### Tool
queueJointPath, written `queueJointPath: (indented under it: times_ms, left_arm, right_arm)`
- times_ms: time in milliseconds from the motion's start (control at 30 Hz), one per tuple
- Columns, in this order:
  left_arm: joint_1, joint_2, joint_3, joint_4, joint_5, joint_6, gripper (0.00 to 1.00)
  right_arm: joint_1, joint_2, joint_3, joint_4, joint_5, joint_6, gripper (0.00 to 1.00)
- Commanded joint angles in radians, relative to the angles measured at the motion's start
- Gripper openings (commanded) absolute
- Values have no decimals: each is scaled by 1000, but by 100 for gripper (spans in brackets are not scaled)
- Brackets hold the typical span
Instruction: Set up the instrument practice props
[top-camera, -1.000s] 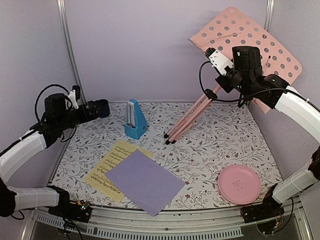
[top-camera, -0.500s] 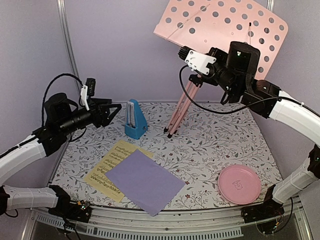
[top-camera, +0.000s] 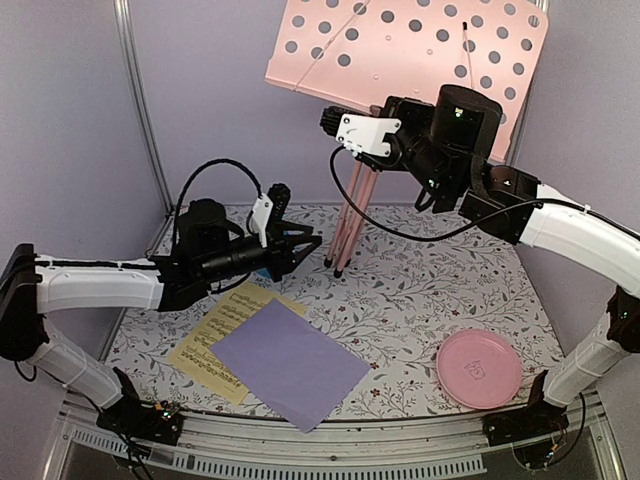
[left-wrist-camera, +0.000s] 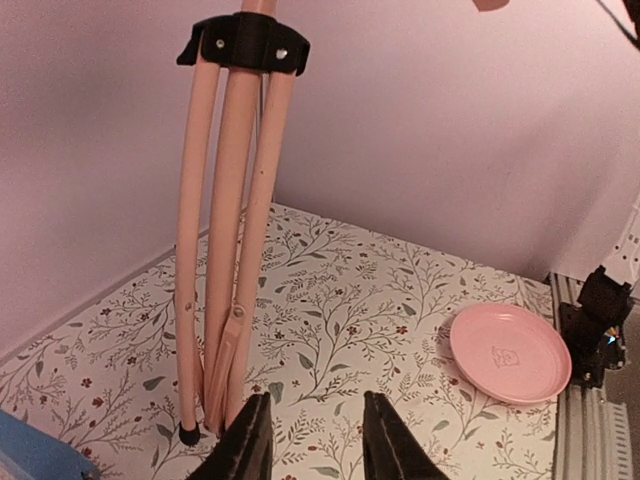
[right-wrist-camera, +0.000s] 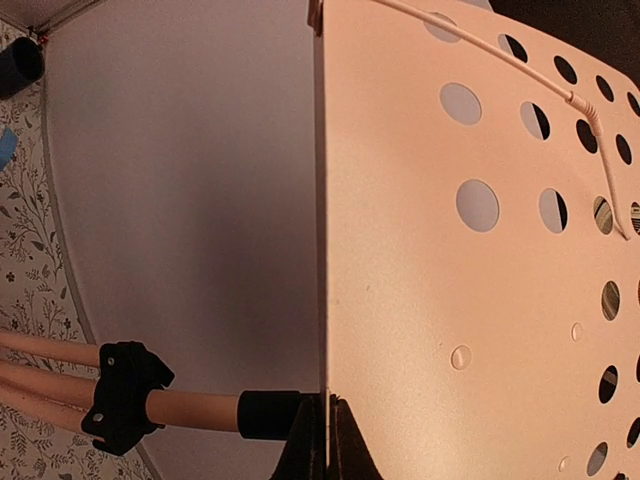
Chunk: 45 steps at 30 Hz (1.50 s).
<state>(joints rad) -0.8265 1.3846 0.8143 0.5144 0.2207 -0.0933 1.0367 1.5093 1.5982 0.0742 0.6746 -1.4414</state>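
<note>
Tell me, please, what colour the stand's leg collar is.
Black; the stand's collar shows best in the left wrist view.

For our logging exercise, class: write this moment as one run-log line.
right gripper: shut on music stand, upright, legs folded | left gripper: open, empty, near legs | lavender sheet over yellow sheet

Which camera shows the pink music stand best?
The top external view: the music stand shows down to its feet, its top cut off. Left wrist shows only its folded legs; right wrist only its desk, pole and upper legs.
</note>
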Motion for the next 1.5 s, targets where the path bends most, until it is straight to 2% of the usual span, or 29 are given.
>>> queueJointPath:
  times_ms: [0, 233, 767, 1167, 1467]
  left_arm:
    - [-22, 98, 63, 145, -26, 55, 30]
    - [-46, 233, 176, 149, -87, 117, 15]
    - [-54, 370, 305, 130, -198, 201, 8]
    - [-59, 400, 352, 93, -257, 252, 9]
    - [-61, 427, 377, 93, -271, 263, 25]
  right_arm:
    - [21, -45, 87, 287, -15, -66, 0]
    - [45, -49, 55, 277, 1, -80, 0]
    - [105, -27, 58, 266, -2, -84, 0]
    - [144, -7, 81, 257, -4, -87, 0]
    - [145, 2, 103, 238, -16, -63, 0]
